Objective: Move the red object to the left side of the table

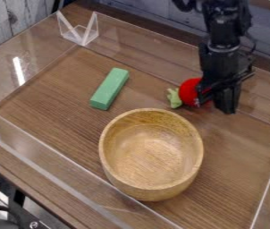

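A: Where is the red object (191, 90) on the worktop (54, 94)?

B: Out toward three o'clock, on the right side of the dark wood-grain surface. It is small, round and bright red, with its green leafy stem (173, 97) sticking out at its nine o'clock side.

A: And the end effector (217, 97)?

B: It points steeply down from the black arm (227, 40) and is open beside and over the red object. The dark fingers (228, 93) stand apart by the fruit, covering its three o'clock side, so only the left half shows. Whether the fruit touches the wood or hangs just above it, I cannot tell.

A: What else is on the surface?

B: A wooden bowl (152, 152) at about six o'clock, upright and much larger than the fruit, near it but apart. A green rectangular block (110, 88) lies flat toward nine o'clock of the fruit, well apart from it, its long side running roughly from one o'clock to seven o'clock.

A: Anything along the edges?

B: Low clear acrylic walls (18, 152) run round the worktop, and a small clear V-shaped piece (78, 29) stands at about eleven o'clock, near the far wall.
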Robot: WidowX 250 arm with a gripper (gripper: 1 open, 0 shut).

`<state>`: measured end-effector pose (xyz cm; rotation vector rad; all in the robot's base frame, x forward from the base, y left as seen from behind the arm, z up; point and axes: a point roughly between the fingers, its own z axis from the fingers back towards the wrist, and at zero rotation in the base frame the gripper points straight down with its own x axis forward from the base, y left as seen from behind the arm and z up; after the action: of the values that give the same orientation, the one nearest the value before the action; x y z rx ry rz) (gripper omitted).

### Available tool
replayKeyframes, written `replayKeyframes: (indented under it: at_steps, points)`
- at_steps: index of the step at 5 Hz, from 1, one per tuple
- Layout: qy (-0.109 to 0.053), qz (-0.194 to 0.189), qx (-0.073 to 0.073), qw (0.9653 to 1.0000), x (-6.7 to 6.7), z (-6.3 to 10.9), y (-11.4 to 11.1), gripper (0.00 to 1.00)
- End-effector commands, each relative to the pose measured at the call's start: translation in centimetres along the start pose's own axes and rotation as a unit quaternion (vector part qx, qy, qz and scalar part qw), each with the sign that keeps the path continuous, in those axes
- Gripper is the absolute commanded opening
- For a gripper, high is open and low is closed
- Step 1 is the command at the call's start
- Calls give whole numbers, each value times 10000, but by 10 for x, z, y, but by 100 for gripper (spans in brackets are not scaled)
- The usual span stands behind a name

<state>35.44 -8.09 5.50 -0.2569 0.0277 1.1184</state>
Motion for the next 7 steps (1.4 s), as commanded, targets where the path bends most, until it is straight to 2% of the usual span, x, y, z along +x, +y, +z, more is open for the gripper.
replayKeyframes:
  at_steps: [1, 3, 4, 5, 6, 7]
  points:
    - [-50, -195, -446, 9988, 1, 44, -5, 0]
    - [153, -676, -686, 9952, 32, 101, -9, 0]
    - [152, -888, -623, 9940, 34, 97, -11, 0]
    - [111, -972, -456, 9942, 30, 79, -12, 100]
    - [19, -837, -315, 9960, 25, 68, -4, 100]
    - [-52, -871, -174, 9960, 23, 57, 2, 100]
